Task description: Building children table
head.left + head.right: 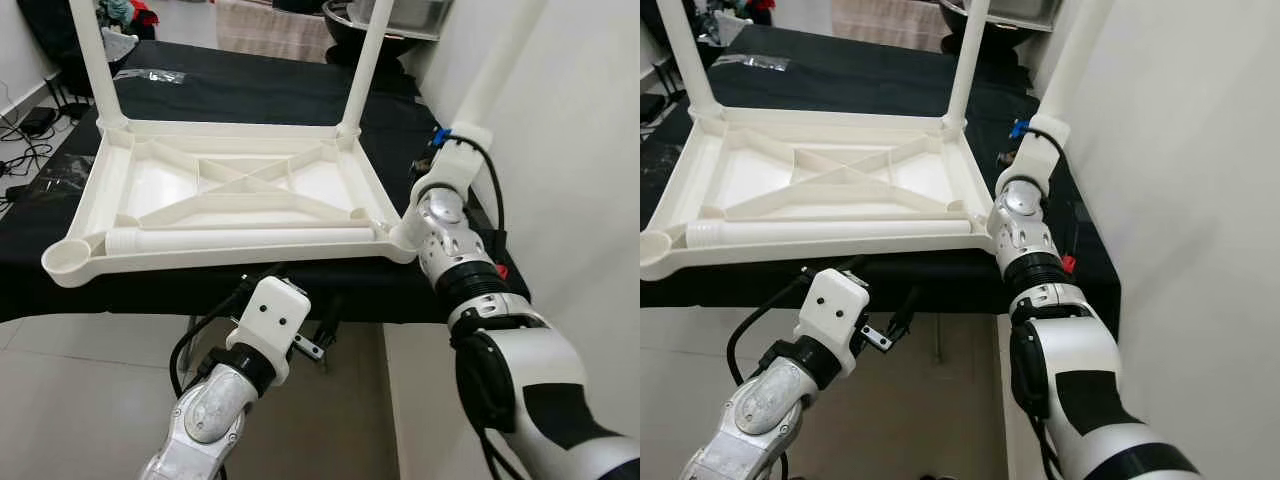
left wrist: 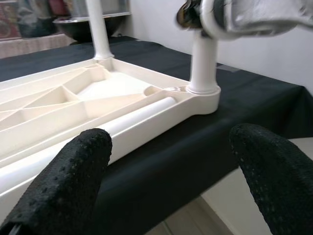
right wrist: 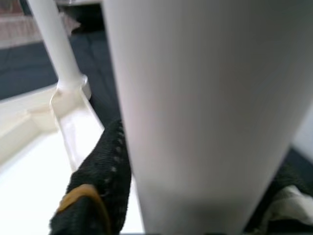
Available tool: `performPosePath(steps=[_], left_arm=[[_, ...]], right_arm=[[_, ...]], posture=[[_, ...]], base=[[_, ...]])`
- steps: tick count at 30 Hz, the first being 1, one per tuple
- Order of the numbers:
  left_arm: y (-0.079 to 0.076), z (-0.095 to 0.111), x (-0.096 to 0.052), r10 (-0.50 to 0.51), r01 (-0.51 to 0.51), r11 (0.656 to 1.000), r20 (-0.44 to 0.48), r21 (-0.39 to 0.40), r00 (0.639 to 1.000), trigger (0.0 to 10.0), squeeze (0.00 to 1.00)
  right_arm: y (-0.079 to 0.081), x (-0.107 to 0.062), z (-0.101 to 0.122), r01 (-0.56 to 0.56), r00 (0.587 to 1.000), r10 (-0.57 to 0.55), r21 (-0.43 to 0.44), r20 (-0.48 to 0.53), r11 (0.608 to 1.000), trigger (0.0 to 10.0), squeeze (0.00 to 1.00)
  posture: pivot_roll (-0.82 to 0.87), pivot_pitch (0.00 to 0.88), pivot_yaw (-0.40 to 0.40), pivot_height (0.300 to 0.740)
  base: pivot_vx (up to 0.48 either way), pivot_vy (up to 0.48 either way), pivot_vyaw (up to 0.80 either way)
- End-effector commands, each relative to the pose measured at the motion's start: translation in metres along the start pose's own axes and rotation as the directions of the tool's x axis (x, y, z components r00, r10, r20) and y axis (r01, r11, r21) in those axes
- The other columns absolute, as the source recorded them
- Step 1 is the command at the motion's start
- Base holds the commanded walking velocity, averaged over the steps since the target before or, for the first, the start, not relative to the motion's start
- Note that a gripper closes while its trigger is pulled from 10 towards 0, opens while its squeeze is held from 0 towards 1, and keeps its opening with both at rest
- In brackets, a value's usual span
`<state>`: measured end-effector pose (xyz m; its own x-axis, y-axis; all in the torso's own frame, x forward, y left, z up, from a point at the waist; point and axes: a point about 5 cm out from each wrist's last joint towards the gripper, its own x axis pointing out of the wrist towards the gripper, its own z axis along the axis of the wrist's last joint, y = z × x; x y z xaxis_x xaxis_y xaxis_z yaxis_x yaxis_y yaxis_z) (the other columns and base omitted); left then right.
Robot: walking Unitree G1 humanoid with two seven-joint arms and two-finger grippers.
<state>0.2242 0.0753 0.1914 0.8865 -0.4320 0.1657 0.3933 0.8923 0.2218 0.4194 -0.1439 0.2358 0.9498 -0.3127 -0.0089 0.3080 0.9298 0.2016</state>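
right wrist view: dotted black pincer (image 3: 195, 196) clasps smooth round white leg (image 3: 205, 98).

- White table top (image 1: 240, 185), upside down: smooth plastic, a bit shiny.
- Loose leg (image 1: 240, 239) lying along its near edge: same smooth white plastic.
- Upright leg (image 3: 205, 107) at the near right corner: smooth, softly shiny plastic.
- Black cloth (image 1: 250, 85) underneath: soft and matt.
- Left gripper (image 2: 171, 181) fingers (image 2: 68, 181): black, bumpy, rubbery.
- Floor (image 1: 90, 400): pale, smooth, shiny tiles.
- Arm shell (image 1: 205, 410): shiny silver metal.
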Motion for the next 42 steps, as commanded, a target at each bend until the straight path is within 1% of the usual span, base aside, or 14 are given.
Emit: performPosePath(steps=[1, 2, 3, 8, 18, 21, 24, 28, 34, 36, 37, 38, 40, 42], left_arm=[[-0.002, -0.002, -0.001, 0.001, -0.001, 1.000, -0.010, -0.003, 1.000, 10.0, 0.00], [-0.002, -0.002, -0.002, 0.001, -0.001, 1.000, -0.012, -0.003, 1.000, 10.0, 0.00], [-0.002, -0.002, -0.001, 0.001, -0.001, 1.000, -0.012, -0.003, 1.000, 10.0, 0.00], [-0.002, -0.001, -0.001, 0.002, -0.002, 1.000, -0.009, -0.003, 1.000, 10.0, 0.00], [0.000, -0.001, -0.001, 0.005, -0.005, 1.000, -0.008, -0.003, 1.000, 10.0, 0.00], [0.000, -0.001, 0.000, 0.004, -0.004, 1.000, -0.008, -0.002, 1.000, 10.0, 0.00], [0.000, -0.001, 0.000, 0.004, -0.004, 1.000, -0.008, -0.002, 1.000, 10.0, 0.00], [0.000, -0.001, 0.000, 0.002, -0.002, 1.000, -0.007, -0.004, 1.000, 10.0, 0.00], [0.000, 0.000, 0.000, 0.003, -0.004, 1.000, -0.007, -0.004, 1.000, 10.0, 0.00], [0.000, 0.000, 0.000, 0.004, -0.004, 1.000, -0.007, -0.003, 1.000, 10.0, 0.00], [0.000, 0.000, 0.000, 0.005, -0.005, 1.000, -0.006, -0.003, 1.000, 10.0, 0.00], [0.000, 0.000, 0.000, 0.005, -0.005, 1.000, -0.006, -0.003, 1.000, 10.0, 0.00], [0.000, 0.000, 0.000, 0.007, -0.007, 1.000, -0.006, -0.002, 1.000, 10.0, 0.00], [0.000, 0.000, 0.000, 0.007, -0.007, 1.000, -0.006, -0.002, 1.000, 10.0, 0.00]], right_arm=[[0.001, 0.000, 0.000, -0.013, 1.000, 0.013, 0.019, 0.012, 1.000, 10.0, 1.00], [0.004, -0.001, 0.002, -0.032, 0.999, 0.032, 0.018, 0.025, 0.999, 10.0, 0.77], [0.015, -0.003, 0.005, -0.136, 0.990, 0.135, 0.031, 0.045, 0.990, 10.0, 0.00], [0.037, -0.010, 0.008, -0.445, 0.896, 0.442, 0.090, 0.047, 0.891, 10.0, 0.00], [0.040, -0.028, 0.012, -0.875, 0.483, 0.875, -0.011, 0.032, 0.483, 10.0, 0.00], [0.042, -0.042, 0.010, -0.955, 0.295, 0.955, -0.039, 0.018, 0.295, 10.0, 0.00], [0.042, -0.046, 0.009, -0.971, 0.235, 0.972, -0.036, 0.018, 0.236, 10.0, 0.00], [0.049, -0.075, 0.005, -0.998, -0.064, 0.998, -0.013, -0.001, -0.064, 10.0, 0.00], [0.057, -0.078, 0.003, -0.997, -0.079, 0.997, -0.019, -0.010, -0.079, 10.0, 0.00], [0.064, -0.070, 0.002, -0.998, 0.030, 0.999, -0.055, -0.015, 0.029, 10.0, 0.00], [0.067, -0.061, 0.004, -0.984, 0.164, 0.986, -0.075, -0.012, 0.162, 0.0, 0.00], [0.067, -0.061, 0.004, -0.984, 0.164, 0.986, -0.075, -0.012, 0.162, 0.0, 0.00], [0.067, -0.045, 0.006, -0.922, 0.379, 0.925, -0.094, -0.013, 0.376, 0.0, 0.00], [0.065, -0.040, 0.007, -0.890, 0.448, 0.894, -0.099, -0.013, 0.445, 0.0, 0.00]], posture=[[0.12, 0.133, -0.174, 0.740], [0.12, 0.134, -0.175, 0.740], [0.12, 0.134, -0.175, 0.740], [0.12, 0.137, -0.176, 0.740], [0.12, 0.141, -0.174, 0.740], [0.12, 0.144, -0.172, 0.740], [0.12, 0.145, -0.172, 0.740], [0.12, 0.147, -0.172, 0.740], [0.12, 0.147, -0.173, 0.740], [0.12, 0.147, -0.175, 0.740], [0.12, 0.146, -0.174, 0.740], [0.12, 0.146, -0.174, 0.740], [0.12, 0.146, -0.176, 0.740], [0.12, 0.146, -0.176, 0.740]], base=[[0.000, 0.000, 0.00], [0.000, 0.000, 0.00], [0.000, 0.000, 0.00], [0.000, 0.000, 0.00], [0.000, 0.000, 0.00], [0.000, 0.000, 0.00], [0.000, 0.000, 0.00], [0.000, 0.000, 0.00], [0.000, 0.000, 0.00], [0.000, 0.000, 0.00], [0.000, 0.000, 0.00], [0.000, 0.000, 0.00], [0.000, 0.000, 0.00], [0.000, 0.000, 0.00]])
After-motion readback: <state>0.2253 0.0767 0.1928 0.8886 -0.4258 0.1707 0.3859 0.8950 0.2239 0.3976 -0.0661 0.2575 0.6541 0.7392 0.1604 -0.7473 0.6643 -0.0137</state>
